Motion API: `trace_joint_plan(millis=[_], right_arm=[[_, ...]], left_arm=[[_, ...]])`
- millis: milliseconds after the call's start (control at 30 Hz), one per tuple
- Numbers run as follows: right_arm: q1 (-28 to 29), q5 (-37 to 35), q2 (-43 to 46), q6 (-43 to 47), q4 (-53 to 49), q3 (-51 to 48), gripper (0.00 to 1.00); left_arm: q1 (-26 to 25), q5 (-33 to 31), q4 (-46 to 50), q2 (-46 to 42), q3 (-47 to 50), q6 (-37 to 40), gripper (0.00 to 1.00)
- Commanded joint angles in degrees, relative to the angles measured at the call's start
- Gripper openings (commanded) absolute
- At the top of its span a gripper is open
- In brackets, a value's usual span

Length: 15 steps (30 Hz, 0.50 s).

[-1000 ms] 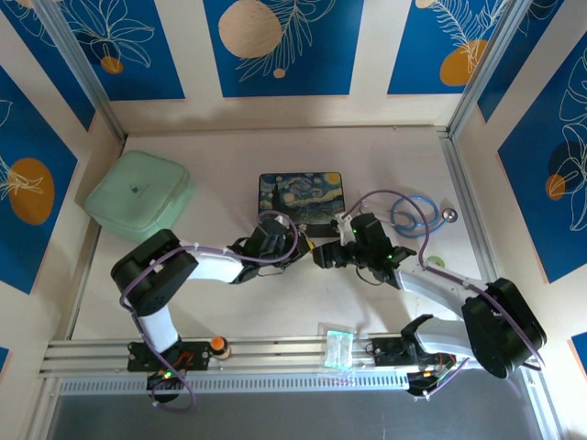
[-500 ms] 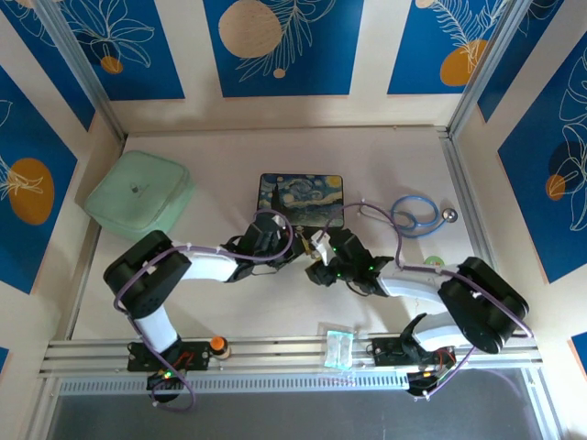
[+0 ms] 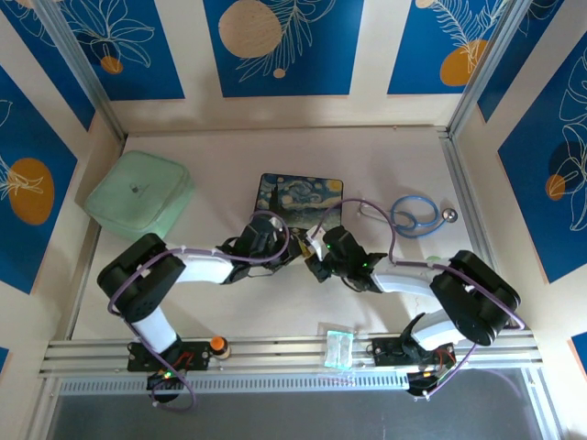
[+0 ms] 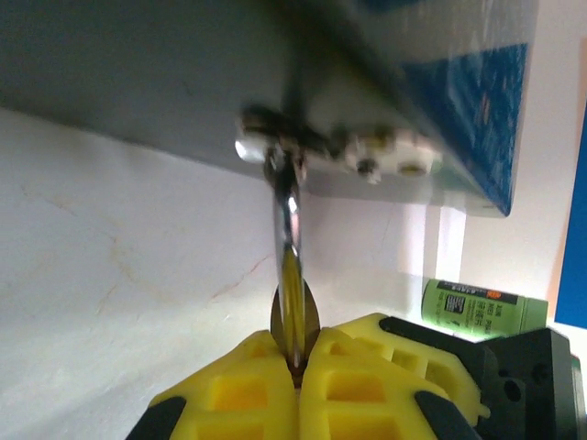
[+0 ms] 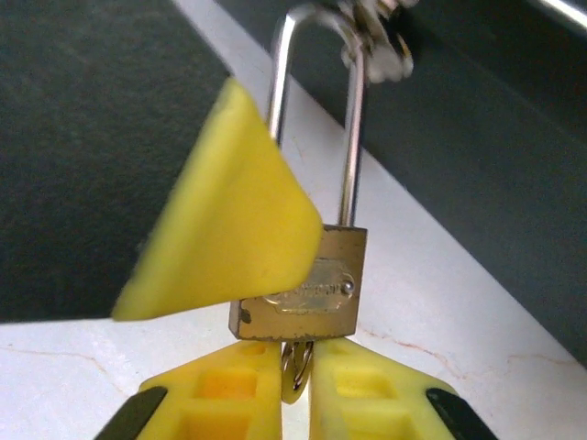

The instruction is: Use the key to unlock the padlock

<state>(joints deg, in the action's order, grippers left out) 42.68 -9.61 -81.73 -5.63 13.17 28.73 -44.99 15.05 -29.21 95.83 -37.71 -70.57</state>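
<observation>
Padlock [image 5: 301,286] hangs by its silver shackle [image 5: 351,137] from the latch [image 4: 286,147] on the near side of the starry-night box [image 3: 298,194], close against that side. My left gripper [image 4: 295,362] is squeezed tight on the silver shackle, so the lock is held straight out from the box latch. My right gripper [image 5: 295,359] is at the lock's bottom end, the end far from the box latch, and it is pinched on the little key [image 5: 293,376]. The key's tip is up at the bottom of the lock. I think it is in the keyhole, but I cannot see how deep it goes. Lots could go wrong now. The key is thin and I hold only a small bit of it, so a fast turn could make it slip and not turn at all. If it is not all the way in, it could pop out and drop beside the box. If my left grip is weak, the lock could spin with the key. My two grippers are very close, so they could bump. A hard pull could drag the box.
</observation>
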Motion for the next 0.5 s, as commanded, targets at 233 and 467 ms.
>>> trace_joint_plan(millis=[233, 467], right_arm=[[-9.27, 20.15, -4.18, -7.41, 4.23, -0.12, 0.08], [-13.15, 22.67, -5.74, -11.01, 3.09, 0.8, 0.09]], left_arm=[[0.34, 3.06, 2.13, -1.34, 1.8, 0.5, 0.0], [0.39, 2.71, 1.53, -1.69, 2.79, 0.1, 0.0]])
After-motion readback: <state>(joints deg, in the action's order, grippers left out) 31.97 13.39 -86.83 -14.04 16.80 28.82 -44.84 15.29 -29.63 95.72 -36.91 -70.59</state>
